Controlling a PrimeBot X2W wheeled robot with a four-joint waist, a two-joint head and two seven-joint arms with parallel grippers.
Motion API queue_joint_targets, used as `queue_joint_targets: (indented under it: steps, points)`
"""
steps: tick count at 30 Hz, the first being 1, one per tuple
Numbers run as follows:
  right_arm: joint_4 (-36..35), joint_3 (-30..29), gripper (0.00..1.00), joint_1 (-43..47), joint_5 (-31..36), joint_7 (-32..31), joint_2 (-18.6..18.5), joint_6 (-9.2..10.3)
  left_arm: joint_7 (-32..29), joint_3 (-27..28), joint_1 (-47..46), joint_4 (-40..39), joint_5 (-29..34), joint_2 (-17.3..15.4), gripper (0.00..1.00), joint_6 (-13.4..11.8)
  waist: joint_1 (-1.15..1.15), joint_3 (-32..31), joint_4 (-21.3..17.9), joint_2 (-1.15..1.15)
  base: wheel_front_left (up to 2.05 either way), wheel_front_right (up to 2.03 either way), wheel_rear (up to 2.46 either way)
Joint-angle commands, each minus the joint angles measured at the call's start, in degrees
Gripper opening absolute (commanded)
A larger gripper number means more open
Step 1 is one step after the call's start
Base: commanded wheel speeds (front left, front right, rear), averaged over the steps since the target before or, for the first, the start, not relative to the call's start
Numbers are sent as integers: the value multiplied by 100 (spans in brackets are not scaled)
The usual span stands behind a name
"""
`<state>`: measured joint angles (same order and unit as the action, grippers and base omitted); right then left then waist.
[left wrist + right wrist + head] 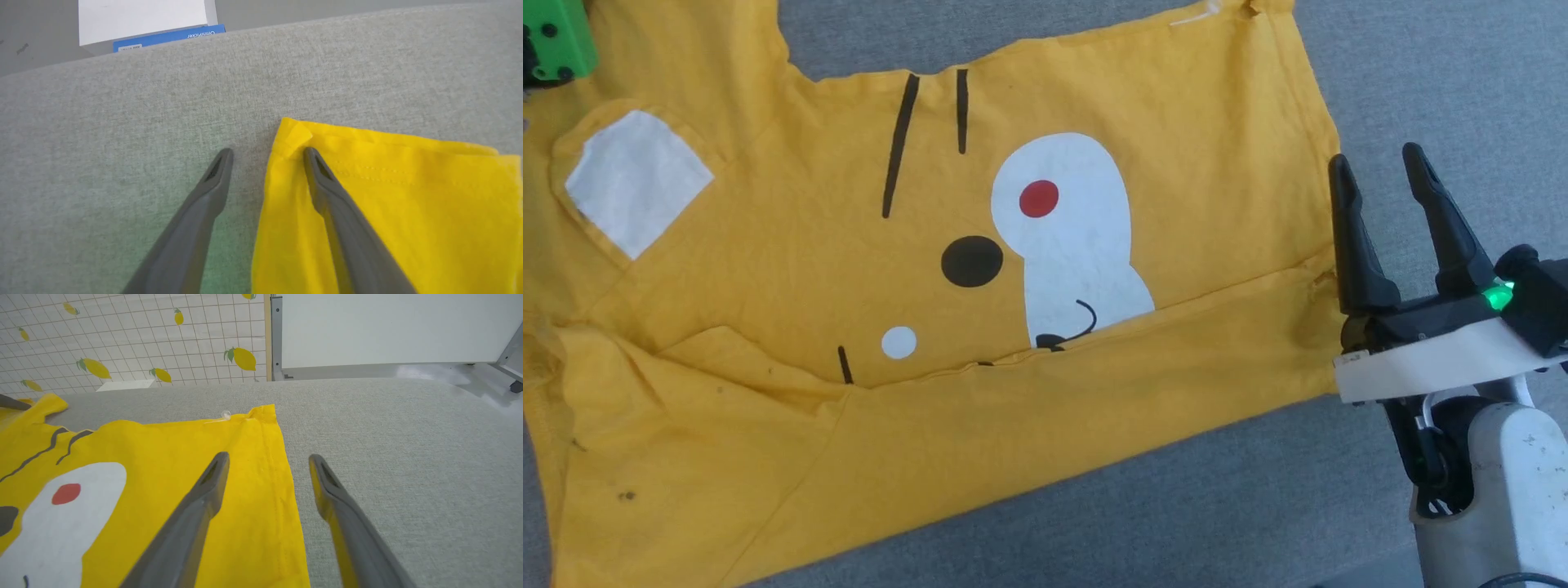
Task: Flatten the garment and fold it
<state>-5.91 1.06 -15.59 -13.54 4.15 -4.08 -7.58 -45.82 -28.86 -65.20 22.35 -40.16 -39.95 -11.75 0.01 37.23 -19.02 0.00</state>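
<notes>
A mustard shirt [1176, 163] lies spread across a grey worktop [1421, 65], its neck and white patch [637, 180] toward the robot's left and its hem toward the right. The near long side is turned up in a flap [1013, 425] over the lower part of the printed cartoon face [1062, 229]. The right hand [1376, 159] hangs at the hem, fingers spread wide and gripping nothing; from its wrist, one finger shows over the cloth and the other over bare worktop, straddling the stitched edge. The left hand [267, 153] is likewise open and empty at a corner of the shirt, one finger above the curled yellow tip and one above the grey (whether either tip touches cannot be told). The fabric looks thin, light and limp: it should sag, crease and drag on the rough cover rather than slide. The stitched hem and corners, where the cloth is doubled, look like the surest places to pinch, taking both layers so they do not part.
</notes>
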Motion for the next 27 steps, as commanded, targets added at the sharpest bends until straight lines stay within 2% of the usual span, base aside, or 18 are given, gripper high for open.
queue_joint_targets:
  steps: [1, 6, 9, 16, 20, 27]
  points:
    - [28, -3, 100, -148, -32, 32, 40, 9, -97, -57, 108, 3, 49, -62, 0, -43, -1, 43, -38, 0, 0, 0, 0]
    - [43, -105, 100, -621, 83, -146, 45, 9, -102, -76, 170, -239, 49, -128, 0, -41, -1, 64, -17, 0, 0, 0, 0]
    - [166, -200, 100, -1163, 116, -514, 59, 9, -128, -98, 173, -319, 33, -140, 0, -8, -1, 86, 3, 0, 0, 0, 0]
    - [1434, -651, 100, -2917, -83, -2445, 112, 9, -120, -134, 144, -453, -7, -72, 0, 21, -1, 173, 104, 0, 0, 0, 0]
    - [2206, -726, 100, -3609, 94, -3450, 118, 9, -63, -142, 132, -472, -49, 30, 0, 22, -1, 203, 208, 0, 0, 0, 0]
    - [3052, -617, 100, -4211, 558, -4580, 119, 9, 45, -175, 101, -399, -90, 133, 0, 102, -1, 255, 326, 0, 0, 0, 0]
